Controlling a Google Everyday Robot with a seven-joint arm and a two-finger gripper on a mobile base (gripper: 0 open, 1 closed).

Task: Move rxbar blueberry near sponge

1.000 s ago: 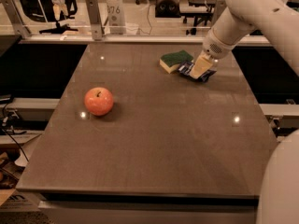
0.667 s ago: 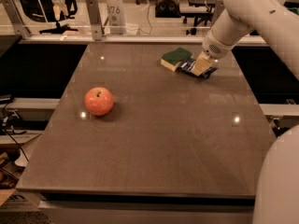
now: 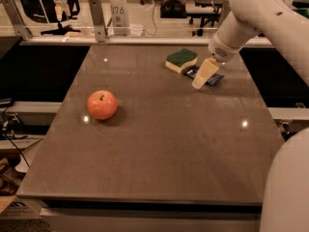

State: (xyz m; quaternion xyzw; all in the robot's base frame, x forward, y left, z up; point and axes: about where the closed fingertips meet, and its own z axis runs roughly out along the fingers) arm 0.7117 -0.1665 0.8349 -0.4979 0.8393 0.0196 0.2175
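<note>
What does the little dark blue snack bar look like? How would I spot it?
Look at the far right part of the brown table. Beside the green-topped yellow sponge lies a flat dark navy-blue snack bar, partly behind the robot's pale gripper. It is thin and dark, unlike the thick sponge and the round red apple across the table.

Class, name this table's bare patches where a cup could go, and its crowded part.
Free: the near half of the table, in front of the apple; also the far left corner. Crowded: far right, where the gripper hangs over the rxbar blueberry beside the sponge.
</note>
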